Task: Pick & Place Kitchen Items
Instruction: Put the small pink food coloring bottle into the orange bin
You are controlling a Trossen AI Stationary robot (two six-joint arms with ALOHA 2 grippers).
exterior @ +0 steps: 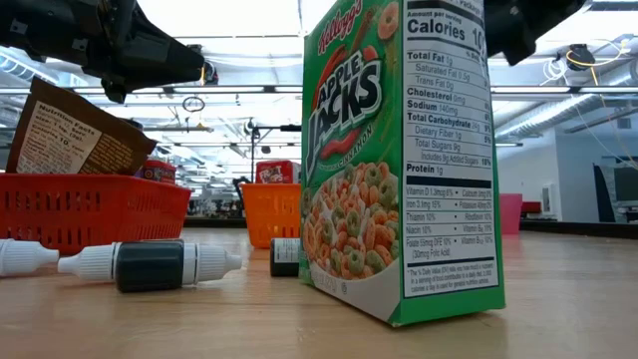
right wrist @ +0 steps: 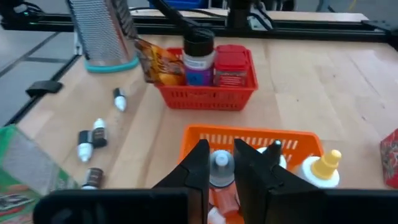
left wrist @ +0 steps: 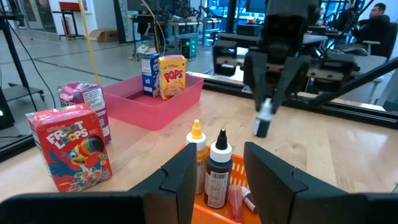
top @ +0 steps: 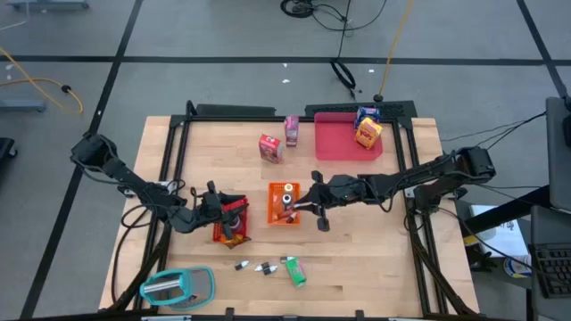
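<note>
Pale wooden tabletop point(top: 357, 232) framed by black rails, standing on a grey tiled floor with dark seams and loose cables; the level view looks into a large lit room with ceiling pipes and workbenches.

Right gripper point(top: 314, 207) sits above the orange bin point(top: 285, 204) at table centre, its fingers nearly closed on a small white-capped bottle point(right wrist: 220, 167); the left wrist view shows this bottle point(left wrist: 263, 118) hanging upright from the fingers, clear of the bin. Two bottles stand in the orange bin, one yellow-capped point(left wrist: 197, 152) and one dark point(left wrist: 218, 168).

Left gripper point(top: 217, 205) hovers over the red bin point(top: 230, 220), fingers partly apart and holding nothing. The red bin holds a dark can point(right wrist: 199, 59), a red carton point(right wrist: 231, 65) and a brown packet point(right wrist: 155, 62).

A pink tray point(top: 343, 143) at the far side carries a blue carton point(top: 367, 114) and a yellow carton point(top: 368, 134). A Froot Loops box point(top: 271, 148) and a pink carton point(top: 292, 130) stand just beside the tray, on the wood.

Near the front edge lie four tiny bottles point(top: 254, 266) and an Apple Jacks box point(top: 295, 270). A teal-rimmed grater point(top: 177, 286) lies at the front left corner.
</note>
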